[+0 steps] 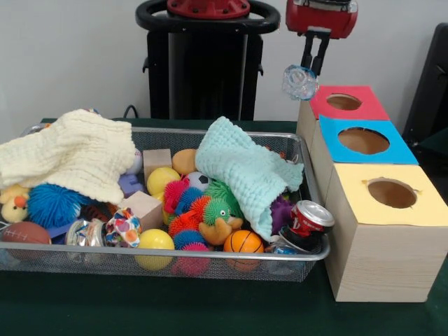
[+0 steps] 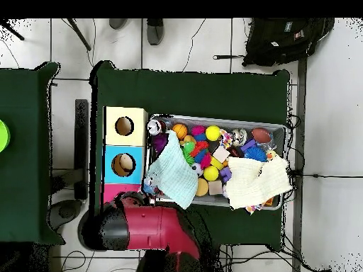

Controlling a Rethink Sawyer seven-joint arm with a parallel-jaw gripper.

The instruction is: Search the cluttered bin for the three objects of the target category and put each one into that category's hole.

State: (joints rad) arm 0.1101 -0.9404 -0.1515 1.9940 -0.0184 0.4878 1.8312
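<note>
Nearest: red-topped box on green surface (image 1: 175, 308). Tool (image 1: 313, 64): closed on clear crumpled bottle (image 1: 300, 82), held aloft just left of red-topped box (image 1: 346, 103), past the bin (image 1: 308, 183). Step judged: delivery. Next: carry bottle over the correct hole, release. Outward: blue-topped box (image 1: 364, 140); mint cloth (image 1: 245, 171); red can (image 1: 310, 218).

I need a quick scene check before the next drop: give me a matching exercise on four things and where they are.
1. clear bottle
2. red can
3. mint cloth
4. cream cloth

A. draped over the bin's left end in the front view
B. in the gripper, above the red-topped box
C. bin corner by the yellow-topped box
D. over the spiky toys

1-B, 2-C, 3-D, 4-A
</note>
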